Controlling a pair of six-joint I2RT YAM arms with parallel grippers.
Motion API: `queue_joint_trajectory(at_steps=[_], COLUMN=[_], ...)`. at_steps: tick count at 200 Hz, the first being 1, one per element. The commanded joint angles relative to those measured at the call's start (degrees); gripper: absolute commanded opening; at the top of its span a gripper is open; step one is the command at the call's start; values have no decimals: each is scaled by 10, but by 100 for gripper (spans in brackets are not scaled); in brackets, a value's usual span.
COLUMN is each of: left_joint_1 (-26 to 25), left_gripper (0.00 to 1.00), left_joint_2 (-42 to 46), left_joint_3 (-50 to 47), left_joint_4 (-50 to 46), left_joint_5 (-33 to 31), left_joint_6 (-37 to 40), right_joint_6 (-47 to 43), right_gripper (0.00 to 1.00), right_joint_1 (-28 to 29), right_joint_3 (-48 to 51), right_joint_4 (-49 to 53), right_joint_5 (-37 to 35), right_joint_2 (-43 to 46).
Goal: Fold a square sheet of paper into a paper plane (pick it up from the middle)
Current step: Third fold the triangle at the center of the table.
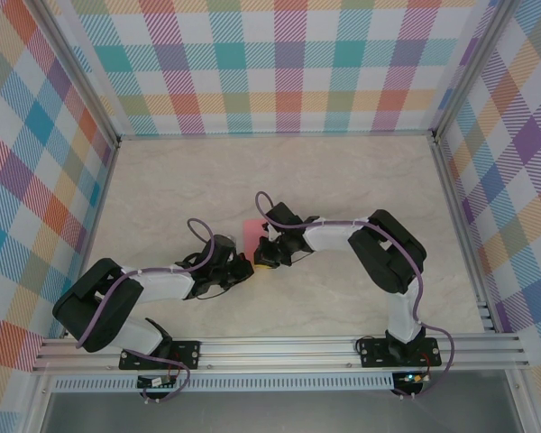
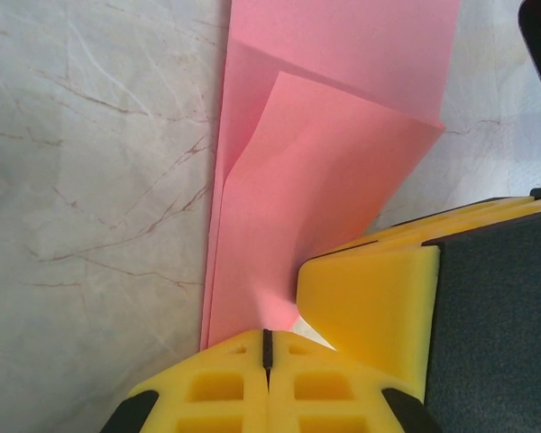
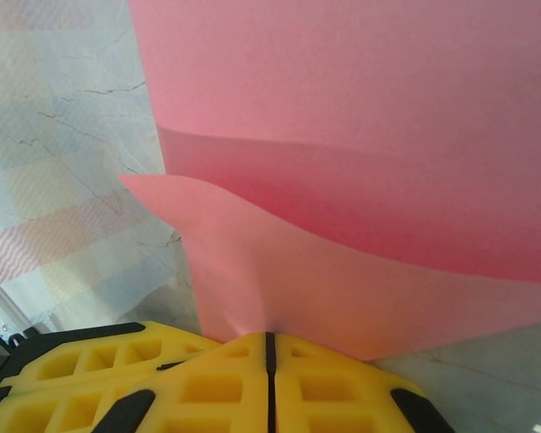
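The salmon-pink sheet of paper (image 1: 251,231) lies folded into a narrow strip on the marble table, just beyond both grippers. In the left wrist view the paper (image 2: 325,180) has a loose upper flap rising toward the camera, and my left gripper (image 2: 267,337) is shut on its near edge. The right wrist view has the paper (image 3: 361,108) curling upward, with my right gripper (image 3: 270,339) shut on the near edge of the lifted flap. From above, the left gripper (image 1: 250,268) and right gripper (image 1: 265,259) meet almost tip to tip at the paper's near end.
The marble table (image 1: 361,180) is boxed in by checked walls and aluminium rails. In the left wrist view the right gripper's yellow finger (image 2: 370,307) presses close beside mine. The left gripper's yellow fingers (image 3: 72,365) sit at the lower left of the right wrist view.
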State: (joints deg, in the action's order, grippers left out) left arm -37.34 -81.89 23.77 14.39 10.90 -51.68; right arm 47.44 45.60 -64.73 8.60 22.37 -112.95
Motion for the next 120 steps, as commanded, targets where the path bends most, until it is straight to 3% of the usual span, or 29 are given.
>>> queue_joint_trajectory(at_steps=[1,66,120], left_joint_1=[7,8,7], left_gripper=[0,0,0], left_joint_2=[-13,-10,-1], left_joint_3=[-20,-12,14], left_joint_4=[-122,-138,-161], left_joint_5=[-17,-10,-5], left_joint_6=[-4,-6,6], right_joint_6=[-23,-64,-75], right_gripper=[7,7,11], right_joint_1=[-25,-111,-117], right_joint_3=[-2,-15,-20], right_joint_4=[36,42,50], right_joint_5=[-66,-74,-47], right_joint_2=[-23,-35,35])
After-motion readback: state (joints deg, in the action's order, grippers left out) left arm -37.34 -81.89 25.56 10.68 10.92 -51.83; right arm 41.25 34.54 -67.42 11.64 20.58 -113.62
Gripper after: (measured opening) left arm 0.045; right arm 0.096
